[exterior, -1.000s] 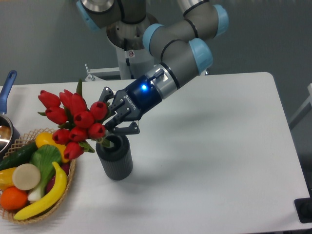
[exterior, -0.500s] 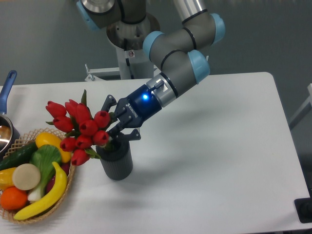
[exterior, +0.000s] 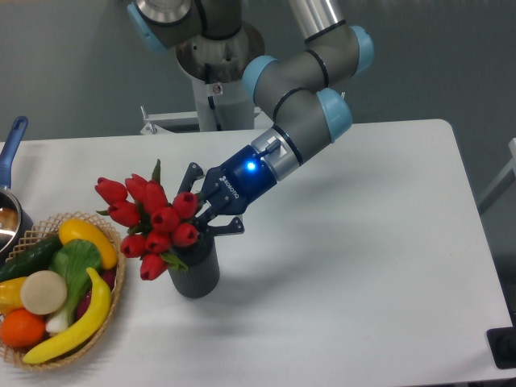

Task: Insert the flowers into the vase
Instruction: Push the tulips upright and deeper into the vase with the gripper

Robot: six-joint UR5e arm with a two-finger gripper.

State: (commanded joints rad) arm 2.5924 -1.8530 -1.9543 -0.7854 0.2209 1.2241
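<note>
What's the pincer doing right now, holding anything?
Pincer: closed on the stems of the bunch of red tulip flowers, above the dark grey ribbed vase.

You have the flowers point(exterior: 153, 219), a bunch of red tulip buds with green leaves, leaning left out of the vase point(exterior: 194, 270). The vase is a dark grey ribbed cylinder standing upright on the white surface point(exterior: 347, 266).
</note>
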